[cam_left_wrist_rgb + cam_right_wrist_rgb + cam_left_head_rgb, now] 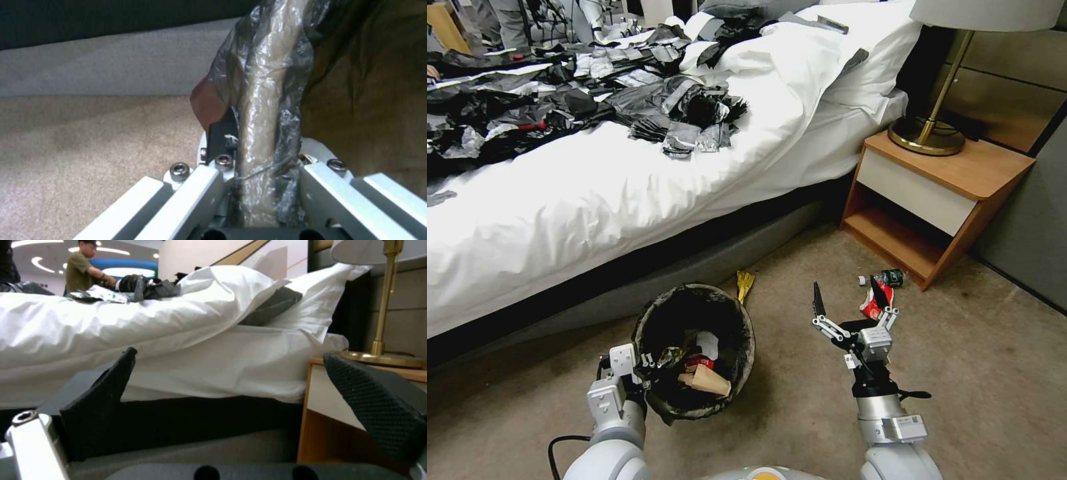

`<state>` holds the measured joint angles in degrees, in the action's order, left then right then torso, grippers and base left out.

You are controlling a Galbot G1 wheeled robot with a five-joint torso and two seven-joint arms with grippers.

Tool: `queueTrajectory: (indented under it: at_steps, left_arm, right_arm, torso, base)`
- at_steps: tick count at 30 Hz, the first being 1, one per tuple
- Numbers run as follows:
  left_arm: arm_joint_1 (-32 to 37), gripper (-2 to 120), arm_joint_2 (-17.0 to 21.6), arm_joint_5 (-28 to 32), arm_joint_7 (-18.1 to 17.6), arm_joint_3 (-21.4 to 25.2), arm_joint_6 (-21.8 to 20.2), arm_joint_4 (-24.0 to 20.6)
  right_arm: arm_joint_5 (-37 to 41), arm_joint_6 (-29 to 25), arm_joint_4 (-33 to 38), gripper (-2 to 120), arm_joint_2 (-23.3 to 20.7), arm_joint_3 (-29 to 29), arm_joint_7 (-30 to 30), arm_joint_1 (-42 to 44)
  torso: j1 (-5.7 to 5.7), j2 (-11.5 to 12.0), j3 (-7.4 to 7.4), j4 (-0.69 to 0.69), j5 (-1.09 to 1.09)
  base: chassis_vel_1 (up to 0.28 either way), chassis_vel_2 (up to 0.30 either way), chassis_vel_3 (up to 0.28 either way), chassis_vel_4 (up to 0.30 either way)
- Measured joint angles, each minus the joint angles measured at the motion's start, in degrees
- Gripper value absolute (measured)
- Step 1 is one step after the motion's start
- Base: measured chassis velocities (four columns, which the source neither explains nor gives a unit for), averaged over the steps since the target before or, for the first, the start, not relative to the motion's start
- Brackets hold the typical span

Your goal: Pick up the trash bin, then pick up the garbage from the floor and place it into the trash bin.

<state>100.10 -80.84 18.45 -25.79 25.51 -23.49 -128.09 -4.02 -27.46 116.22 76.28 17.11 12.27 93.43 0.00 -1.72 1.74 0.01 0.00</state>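
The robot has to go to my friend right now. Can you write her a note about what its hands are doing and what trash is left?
Left gripper: shut on the rim of the trash bin, holding it beside the bed.
Right gripper: open, empty, hovering over the carpet near the nightstand.
Done: bin picked up; a brown paper scrap, a red wrapper and a white tissue are inside.
Left: yellow wrapper by the bed, red-and-white wrapper and small bottle near the nightstand.
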Motion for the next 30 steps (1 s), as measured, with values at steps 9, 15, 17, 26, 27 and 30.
queueTrajectory:
  at_steps: [9,15,17,26,27,30]
  left_arm:
    - [-0.2,0,-0.2,0.2,-0.2,-0.3,-0.5,0.0]
    - [-0.4,0,-0.3,0.3,-0.3,-0.5,-1.0,0.0]
    - [-0.4,0,-0.3,0.3,-0.3,-0.5,-1.0,0.0]
    - [-0.3,0,-0.2,0.2,-0.3,-0.6,-1.3,0.0]
    - [-0.3,0,-0.2,0.2,-0.3,-0.7,-1.3,-0.2]
    - [-0.1,0,-0.2,0.2,-0.3,-0.7,-1.3,-0.4]
  right_arm:
    - [-0.1,0.0,-0.2,100,0.0,-0.1,0.1,-0.7]
    - [-0.1,-0.2,-0.3,100,0.0,0.1,0.1,-0.7]
    - [-0.1,-0.3,-0.2,100,0.0,0.1,0.0,-0.6]
    - [-0.9,-0.5,0.2,100,0.3,-0.4,-0.3,0.3]
    - [-1.1,-0.5,0.4,100,0.4,-0.5,-0.3,0.3]
    - [-1.3,-0.5,0.5,100,0.4,-0.5,-0.3,0.4]
  torso:
    - [0.00,0.0,0.00,-0.01,0.00]
    - [0.00,0.0,0.00,0.00,0.00]
    - [0.00,0.0,0.00,-0.01,0.00]
    - [0.00,0.0,0.00,-0.01,0.00]
    - [0.00,0.0,0.00,-0.01,0.00]
    - [0.00,0.0,0.00,-0.01,0.00]
  base:
    - [0.000,0.000,0.000,0.000]
    - [0.000,0.000,0.000,0.000]
    - [0.000,0.000,0.000,0.000]
    - [0.000,0.000,0.000,0.000]
    - [0.000,0.000,0.000,0.000]
    - [0.000,0.000,0.000,0.000]
